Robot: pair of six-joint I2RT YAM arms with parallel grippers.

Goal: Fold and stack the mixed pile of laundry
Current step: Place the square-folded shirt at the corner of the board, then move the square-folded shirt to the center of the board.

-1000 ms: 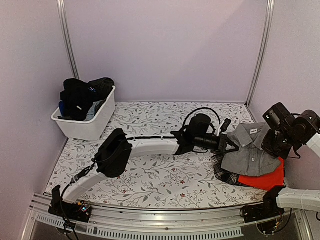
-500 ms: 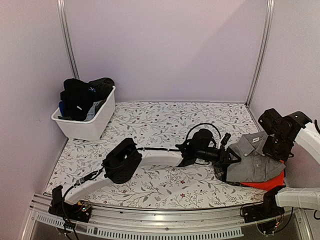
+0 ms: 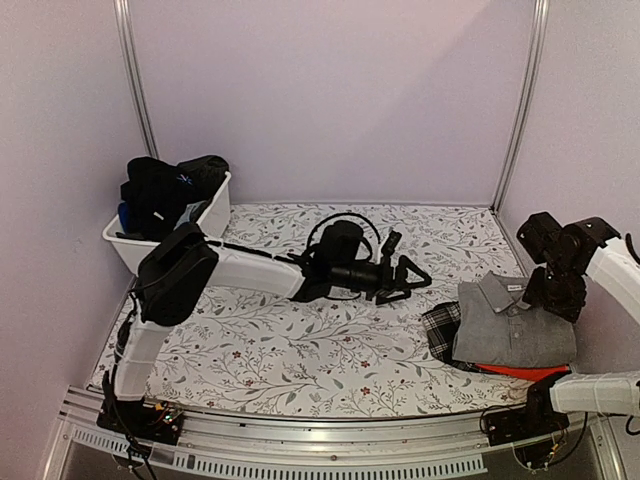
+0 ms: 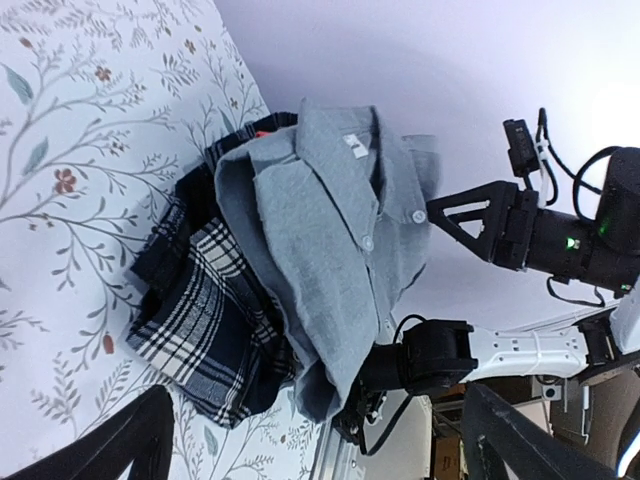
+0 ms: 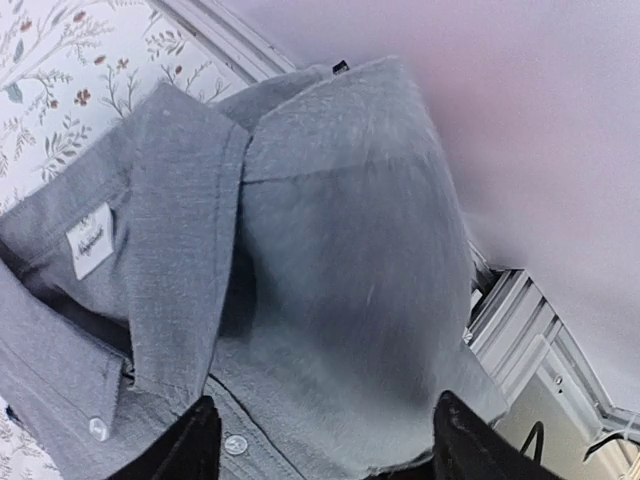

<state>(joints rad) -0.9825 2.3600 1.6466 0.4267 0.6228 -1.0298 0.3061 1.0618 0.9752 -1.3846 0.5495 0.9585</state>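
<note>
- Floral table: grey shirt sits folded on plaid and red.
- Both spread, empty: left gripper, right gripper.
- I'd say clothes in tub remain.

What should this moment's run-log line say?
left gripper: open, mid-table | right gripper: open over grey shirt | grey shirt: folded atop plaid cloth, red shirt

You see only a thin near strip of the red shirt; the grey shirt hides the rest and part of the plaid cloth
</note>
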